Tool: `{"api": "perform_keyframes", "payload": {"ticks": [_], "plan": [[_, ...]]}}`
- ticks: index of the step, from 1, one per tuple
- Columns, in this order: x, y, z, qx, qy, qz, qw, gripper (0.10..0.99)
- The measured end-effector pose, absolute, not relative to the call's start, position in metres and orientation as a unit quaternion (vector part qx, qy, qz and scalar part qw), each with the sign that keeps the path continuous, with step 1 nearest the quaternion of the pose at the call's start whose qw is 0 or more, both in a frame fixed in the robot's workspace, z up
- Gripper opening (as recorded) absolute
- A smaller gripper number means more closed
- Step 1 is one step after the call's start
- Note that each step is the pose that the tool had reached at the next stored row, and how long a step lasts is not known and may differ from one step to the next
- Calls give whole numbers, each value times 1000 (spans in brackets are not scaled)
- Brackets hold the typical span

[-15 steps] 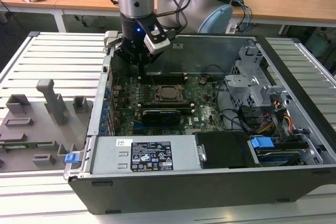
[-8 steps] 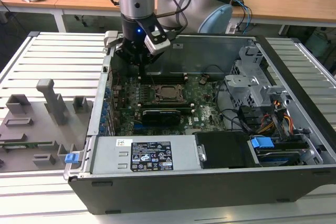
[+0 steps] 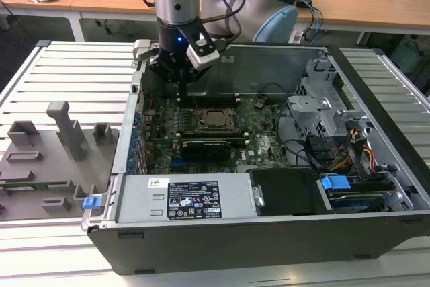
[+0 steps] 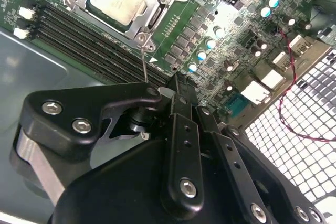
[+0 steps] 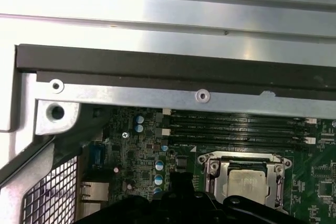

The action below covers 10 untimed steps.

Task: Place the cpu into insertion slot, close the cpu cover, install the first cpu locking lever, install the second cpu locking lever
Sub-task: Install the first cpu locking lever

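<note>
Nearest, the grey power supply (image 3: 191, 199) spans the case's front edge. Beyond it lies a black expansion card (image 3: 211, 146), then the cpu (image 3: 216, 118) flat on the green board, the cpu cover (image 4: 144, 22) down around its edges. A thin locking lever (image 4: 144, 59) rises from the cover's corner towards the gripper (image 4: 176, 83), which is clenched; it does not pinch the lever. The gripper hangs over the memory slots (image 5: 236, 127), near the case's far wall (image 5: 157, 66), with open board to the exterior view's right.
</note>
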State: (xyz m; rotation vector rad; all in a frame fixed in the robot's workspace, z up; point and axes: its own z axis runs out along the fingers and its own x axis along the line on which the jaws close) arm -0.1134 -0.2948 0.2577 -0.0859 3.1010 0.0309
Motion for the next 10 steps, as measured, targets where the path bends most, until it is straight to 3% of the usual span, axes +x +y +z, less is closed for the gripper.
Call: {"api": "perform_keyframes", "payload": {"ticks": [10], "plan": [[-102,-289,257,-28,999,10,20,106]]}}
